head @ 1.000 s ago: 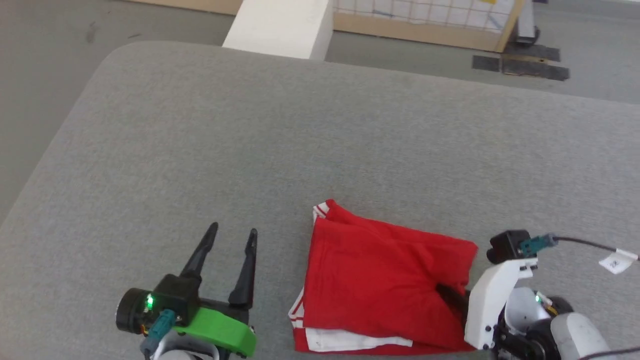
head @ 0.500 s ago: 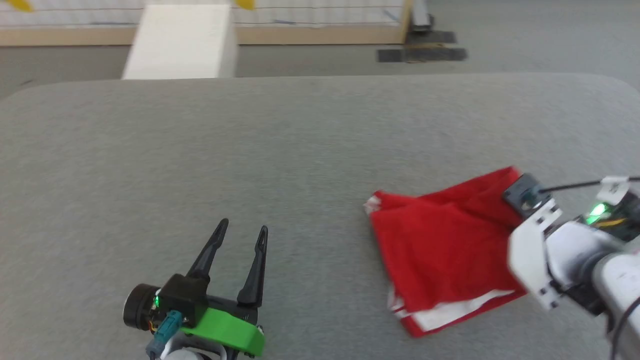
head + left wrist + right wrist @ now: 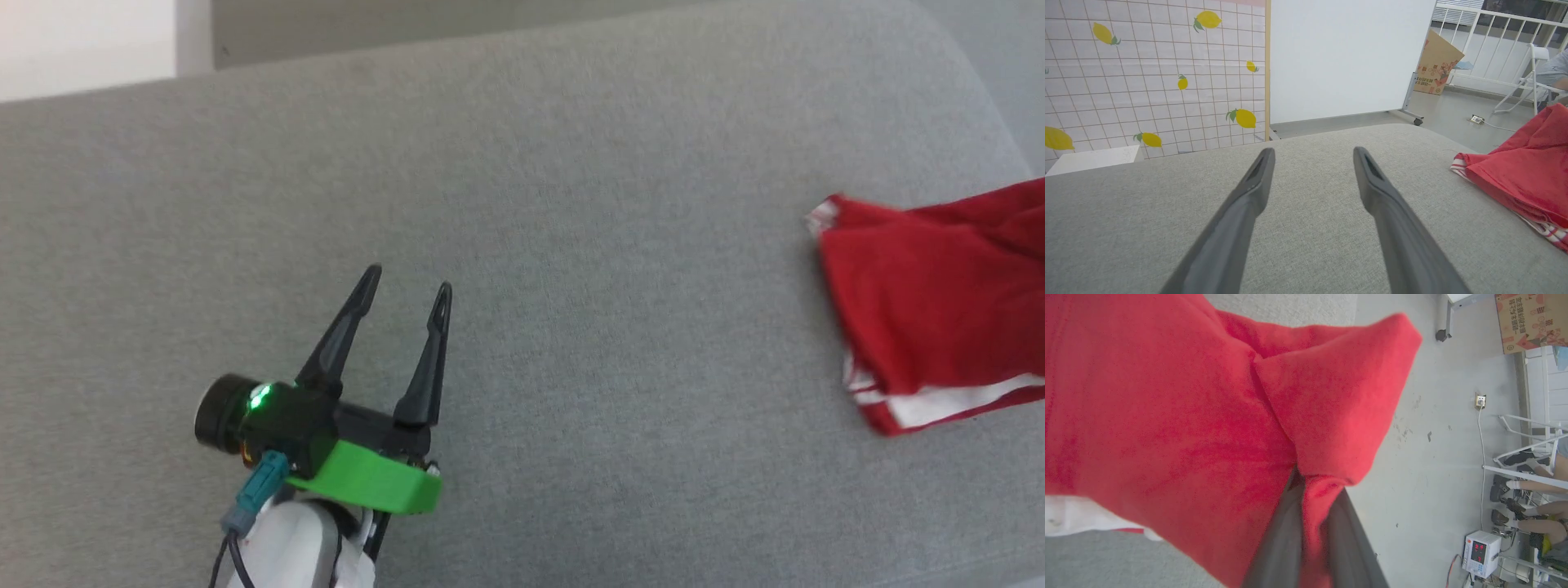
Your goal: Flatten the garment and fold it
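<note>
The garment [image 3: 931, 318], a folded red shirt with white striped trim, lies at the right edge of the grey table and runs out of the head view. In the right wrist view my right gripper [image 3: 1312, 486] is shut on a fold of the garment [image 3: 1167, 408], red cloth pinched between its dark fingers [image 3: 1278, 535]. My left gripper [image 3: 406, 282] hovers open over bare table at the lower left, well apart from the garment. The left wrist view shows its fingers [image 3: 1249, 196] spread, with the garment [image 3: 1523, 171] far off to the right.
The grey padded table [image 3: 522, 163] has a rounded far right corner close to the garment. A white block [image 3: 82, 37] stands beyond the far left edge. Past the table are a lemon-patterned panel [image 3: 1151, 73], a white board [image 3: 1347, 57] and grey floor [image 3: 1433, 416].
The head camera has swung right, and the garment now sits at the picture's right edge and the right arm has left the view. The garment looks dragged toward the table's right corner. The left gripper stays open.
</note>
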Controlling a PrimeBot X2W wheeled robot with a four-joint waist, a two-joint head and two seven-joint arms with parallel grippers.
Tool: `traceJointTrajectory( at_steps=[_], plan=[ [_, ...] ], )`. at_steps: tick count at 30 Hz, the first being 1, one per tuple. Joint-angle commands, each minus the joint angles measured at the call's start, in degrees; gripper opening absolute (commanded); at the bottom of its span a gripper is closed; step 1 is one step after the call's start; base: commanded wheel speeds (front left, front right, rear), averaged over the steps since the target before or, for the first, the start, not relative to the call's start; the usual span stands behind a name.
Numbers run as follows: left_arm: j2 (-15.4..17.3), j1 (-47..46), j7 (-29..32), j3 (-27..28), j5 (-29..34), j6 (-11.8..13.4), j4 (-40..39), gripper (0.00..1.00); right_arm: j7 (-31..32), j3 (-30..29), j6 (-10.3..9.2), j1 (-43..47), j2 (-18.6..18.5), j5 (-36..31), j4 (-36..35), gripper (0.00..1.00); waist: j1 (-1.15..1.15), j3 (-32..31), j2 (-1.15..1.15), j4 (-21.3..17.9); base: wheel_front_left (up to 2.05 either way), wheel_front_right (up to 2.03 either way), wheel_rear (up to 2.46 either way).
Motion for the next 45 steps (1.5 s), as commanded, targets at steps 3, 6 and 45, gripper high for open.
traceJointTrajectory(
  at_steps=[3, 6, 45],
  plan=[
    [1.4, -2.57, -0.21, -1.2, 0.61, -0.23, -0.93, 1.0, -4.55, -5.16, -0.1, 0.47, 0.09, -1.75, 4.86, 0.0, 0.0, 7.87, 0.0, -0.75, 0.0, 0.0, 0.0],
    [2.12, -3.74, -0.21, -1.84, 0.72, -0.23, -1.43, 1.0, -8.54, -9.3, -0.1, 0.82, 0.2, -3.46, 9.7, 0.0, 0.0, 9.68, 0.0, 0.65, 0.0, 0.0, 0.0],
    [-2.13, 4.55, -0.21, 7.76, -0.5, 2.42, 5.83, 1.0, -42.72, -14.22, -0.1, -4.3, 16.48, -1.94, 12.2, 1.0, 0.0, -10.56, 0.0, 7.64, 0.0, 0.0, 0.0]
  ],
)
